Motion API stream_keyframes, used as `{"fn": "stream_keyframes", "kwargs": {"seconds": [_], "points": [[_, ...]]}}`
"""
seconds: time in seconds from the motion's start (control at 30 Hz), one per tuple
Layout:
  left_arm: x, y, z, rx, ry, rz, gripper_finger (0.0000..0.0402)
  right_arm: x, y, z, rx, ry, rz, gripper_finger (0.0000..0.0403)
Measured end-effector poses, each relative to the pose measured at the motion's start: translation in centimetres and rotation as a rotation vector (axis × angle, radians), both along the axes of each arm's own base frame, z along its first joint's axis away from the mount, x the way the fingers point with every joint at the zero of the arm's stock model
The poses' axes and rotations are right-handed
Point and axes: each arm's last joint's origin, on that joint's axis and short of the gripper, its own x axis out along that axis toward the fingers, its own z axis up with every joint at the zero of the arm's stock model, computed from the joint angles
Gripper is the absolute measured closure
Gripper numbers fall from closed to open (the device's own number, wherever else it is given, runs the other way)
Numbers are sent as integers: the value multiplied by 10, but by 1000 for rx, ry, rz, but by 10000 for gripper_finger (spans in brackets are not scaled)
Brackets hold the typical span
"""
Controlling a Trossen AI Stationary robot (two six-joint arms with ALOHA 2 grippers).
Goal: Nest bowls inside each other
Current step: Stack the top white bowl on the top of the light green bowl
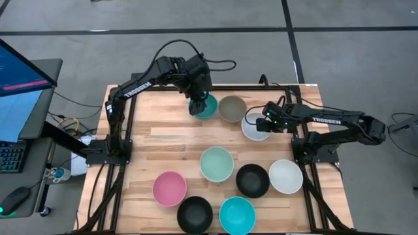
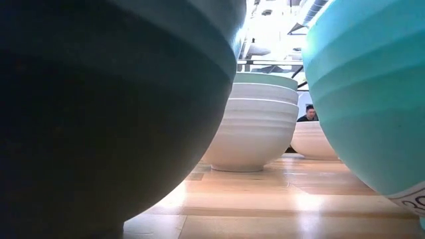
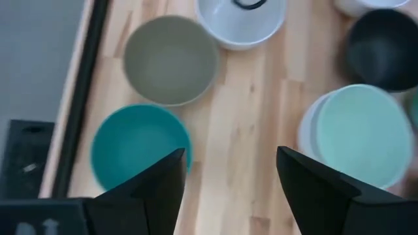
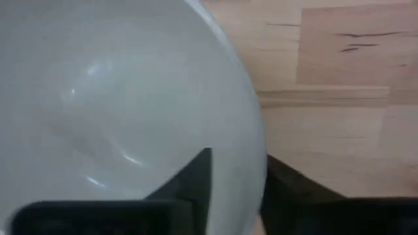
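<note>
The left gripper hangs spread over the teal bowl at the table's far edge. To its right, the right gripper straddles the rim of the white bowl — one finger inside, one outside. The taupe bowl sits between them. Bare wood lies open left of the teal bowl; the remaining bowls crowd the near half, the sage-green one middlemost.
</note>
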Motion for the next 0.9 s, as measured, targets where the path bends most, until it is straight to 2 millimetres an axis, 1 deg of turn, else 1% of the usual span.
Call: {"fn": "stream_keyframes", "kwargs": {"seconds": [0.07,0.13,0.17,0.23,0.33,0.47,0.53,0.6,0.7,0.77,0.83,0.9], "points": [[-1,2,2,-24,-21,-8,172,-1,0,3,-9,-17,0,326],[-4,5,3,-20,-38,-9,172,-1,0,9,-28,-45,1,369],[-8,8,4,-11,-57,0,172,-1,1,14,-33,-66,1,384],[-14,12,3,-3,-99,23,172,-1,0,25,-56,-110,-5,389],[-31,12,-10,-36,-185,59,172,-5,2,44,-65,-126,-7,381],[-68,-4,-43,-72,-242,164,172,-10,9,66,-41,-124,18,392],[-89,-16,-60,-99,-245,207,172,-7,13,78,-34,-160,54,394],[-105,-29,-71,-123,-280,234,172,2,18,95,-39,-225,93,390],[-128,-45,-75,-137,-335,289,172,21,24,122,-55,-293,156,377],[-141,-52,-76,-122,-347,343,172,35,30,136,-59,-312,210,375],[-151,-57,-76,-101,-361,401,172,51,35,144,-59,-308,273,378],[-158,-61,-75,-99,-382,437,172,64,42,143,-43,-268,329,381]]}}
